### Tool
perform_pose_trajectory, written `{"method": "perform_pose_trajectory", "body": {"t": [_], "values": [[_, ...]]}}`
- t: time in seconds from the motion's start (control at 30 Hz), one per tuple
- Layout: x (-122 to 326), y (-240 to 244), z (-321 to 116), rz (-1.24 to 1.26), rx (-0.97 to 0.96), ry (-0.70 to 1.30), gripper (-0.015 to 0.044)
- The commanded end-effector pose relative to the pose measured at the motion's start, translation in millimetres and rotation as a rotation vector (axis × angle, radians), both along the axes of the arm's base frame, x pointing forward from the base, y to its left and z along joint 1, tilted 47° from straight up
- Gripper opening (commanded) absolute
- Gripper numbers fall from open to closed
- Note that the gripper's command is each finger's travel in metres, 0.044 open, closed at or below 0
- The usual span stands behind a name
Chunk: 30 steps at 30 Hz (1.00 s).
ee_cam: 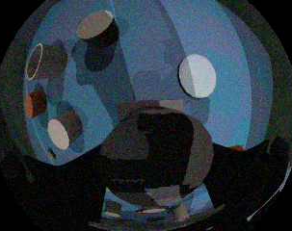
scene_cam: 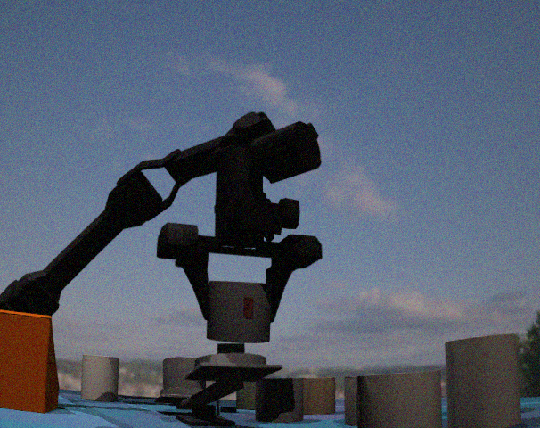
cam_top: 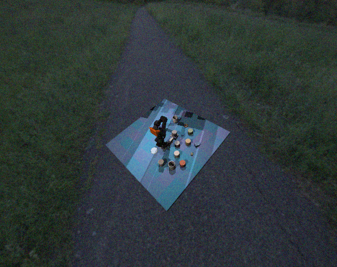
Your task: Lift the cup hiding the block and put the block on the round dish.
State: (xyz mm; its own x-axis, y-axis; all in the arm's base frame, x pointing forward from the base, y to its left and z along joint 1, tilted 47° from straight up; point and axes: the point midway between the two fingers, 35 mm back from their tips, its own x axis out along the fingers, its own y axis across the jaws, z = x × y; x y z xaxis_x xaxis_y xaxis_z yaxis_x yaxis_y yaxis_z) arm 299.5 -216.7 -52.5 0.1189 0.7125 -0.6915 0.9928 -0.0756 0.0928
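On the left of the patchy blue surface (cam_top: 166, 192) (scene_cam: 85, 416), a white round dish (cam_top: 154, 150) (ee_cam: 198, 76) lies flat, and I see no cup above it. Farther back from it stands an orange box-like piece (cam_top: 154, 131) (scene_cam: 19, 361), beside the black arm (cam_top: 164, 123) (scene_cam: 84, 249).

The arm bends over and its end effector (cam_top: 160, 142) (scene_cam: 239, 317) (ee_cam: 152, 142) points down, pinching a grey cup (scene_cam: 228, 310) (ee_cam: 203, 149) with a small red mark on its side. This cup is in the air, above the near end of the balance (cam_top: 171, 139) (scene_cam: 235, 361). On this end, under the raised cup, sits a small dark block (scene_cam: 230, 348), so it is uncovered and is not on the dish.

Nearer than the dish and a little to the right stands a grey-brown cylinder (cam_top: 160, 162), and just beside it an open cup (cam_top: 171, 165). The other cup (cam_top: 174, 133) (scene_cam: 178, 375) of the balance stands upright at the far end. Continuing right, there is a pale-topped cylinder (cam_top: 176, 153), then an orange-red one near the open cup. Farther right are a small ring (cam_top: 186, 125), a tan cylinder (cam_top: 188, 141) and a greenish cylinder (cam_top: 190, 131).
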Motion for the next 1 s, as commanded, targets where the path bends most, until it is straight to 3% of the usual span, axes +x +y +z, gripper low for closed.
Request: {"method": "perform_pose_trajectory", "body": {"t": [0.0, 0.97], "values": [[-0.9, -6.2, 4.4, 0.000, -0.005, 0.000, 0.0000], [-10.0, -30.3, 32.5, -0.016, -0.006, 0.007, 0.0000]]}}
